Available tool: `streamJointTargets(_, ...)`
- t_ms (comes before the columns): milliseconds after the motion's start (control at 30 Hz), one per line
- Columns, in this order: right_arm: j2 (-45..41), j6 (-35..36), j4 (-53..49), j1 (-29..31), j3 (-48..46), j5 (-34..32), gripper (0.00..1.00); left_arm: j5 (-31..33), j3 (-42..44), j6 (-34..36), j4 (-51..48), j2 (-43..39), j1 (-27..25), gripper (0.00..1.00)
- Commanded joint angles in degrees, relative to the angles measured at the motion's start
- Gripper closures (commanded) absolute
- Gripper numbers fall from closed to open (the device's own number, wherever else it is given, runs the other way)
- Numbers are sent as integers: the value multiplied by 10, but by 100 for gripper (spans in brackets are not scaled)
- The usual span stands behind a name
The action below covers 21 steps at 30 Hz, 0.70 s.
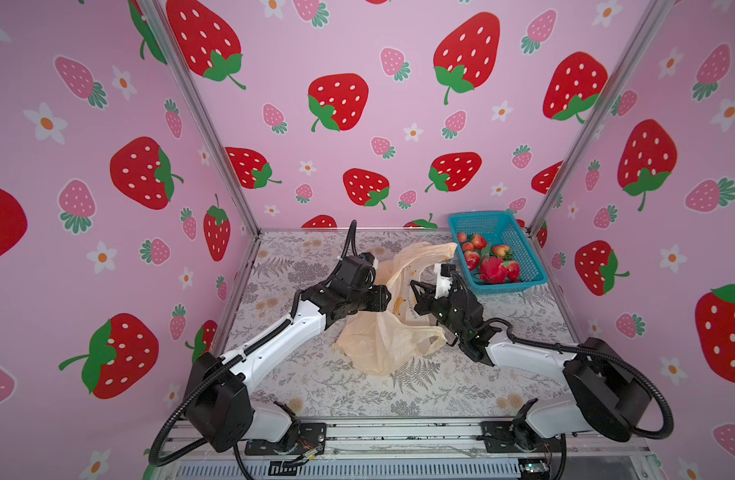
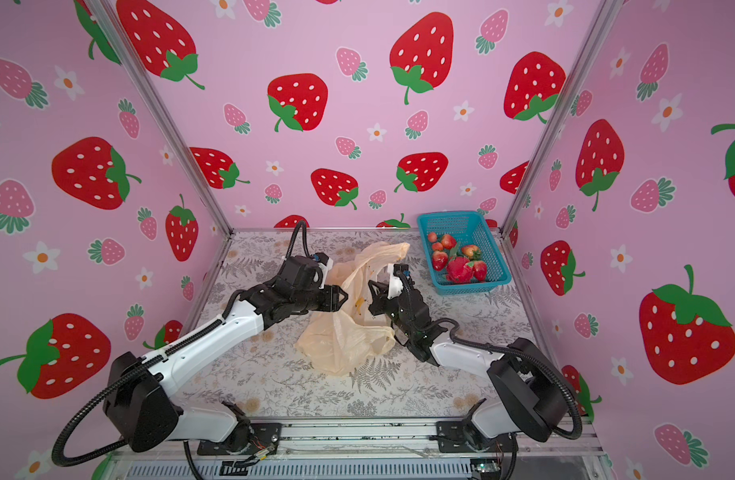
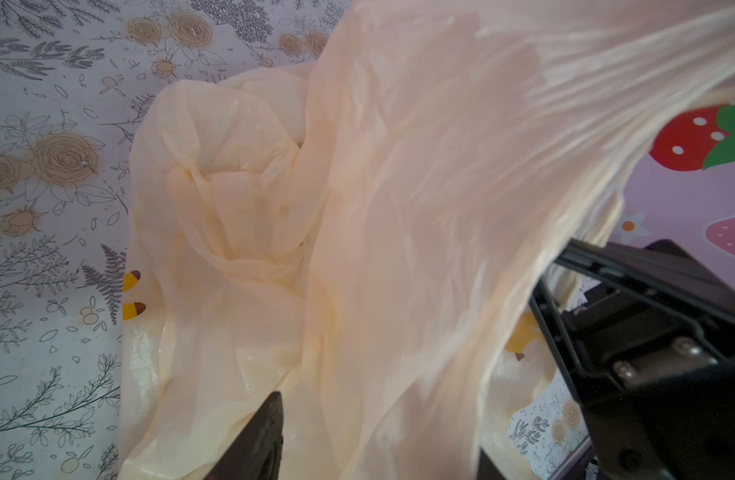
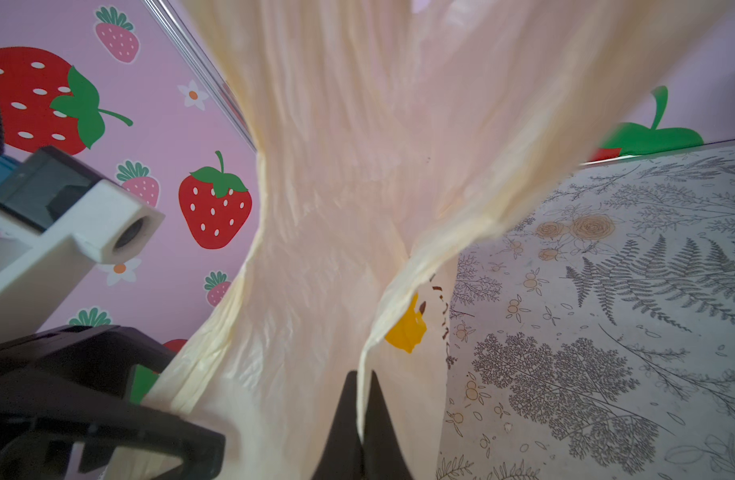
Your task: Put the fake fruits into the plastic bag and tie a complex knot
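Pinched between the two black fingertips of the right gripper (image 4: 361, 376), right under its wrist camera, was a thin fold of the plastic bag (image 4: 336, 208), and the film rose from that grip in a taut, pleated sheet. Across from it the left gripper (image 1: 384, 297) stood with its jaws apart. One dark finger (image 3: 270, 432) showed clear of the centre line in the left wrist view, and loose bag film lay draped over the gap, apparently not clamped. In both top views the bag lay crumpled on the floral table (image 1: 315, 386) between the two grippers, one part pulled up toward the back wall and the rest slumped toward the front. The fake fruits (image 1: 492, 266) all sat in the blue basket (image 1: 480, 216) at the back right corner, well apart from the bag, and no fruit could be seen inside the film. My reading was that the work was at its first stage, getting the bag's mouth found and spread, with loading and knotting not yet begun. The next move would call for the left jaws to close on the opposite edge alone, a single layer if possible, so the mouth could be drawn wide. Film this slippery could easily bunch or slide out.
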<state>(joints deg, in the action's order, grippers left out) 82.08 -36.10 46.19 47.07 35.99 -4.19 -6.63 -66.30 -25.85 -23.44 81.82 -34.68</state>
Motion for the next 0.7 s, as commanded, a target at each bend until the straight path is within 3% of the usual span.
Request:
streamJointTargets(0,4,3,-11,8,21,1,100,24,-46,16,-29,24,-8,43)
streamJointTargets(167,4,11,-30,12,30,-3,100,42,-80,42,-54,54,-30,40)
streamJointTargets(267,2,20,-40,12,33,-10,100,63,-91,48,-65,65,-35,44)
streamJointTargets(367,-2,38,-71,9,32,-27,100,94,-94,51,-70,59,-32,56)
streamJointTargets(533,-25,58,-143,-31,4,-41,100,84,-88,44,-74,13,3,88)
streamJointTargets(667,-40,57,-178,-83,-23,-15,100,-4,-64,-5,-62,-38,62,91)
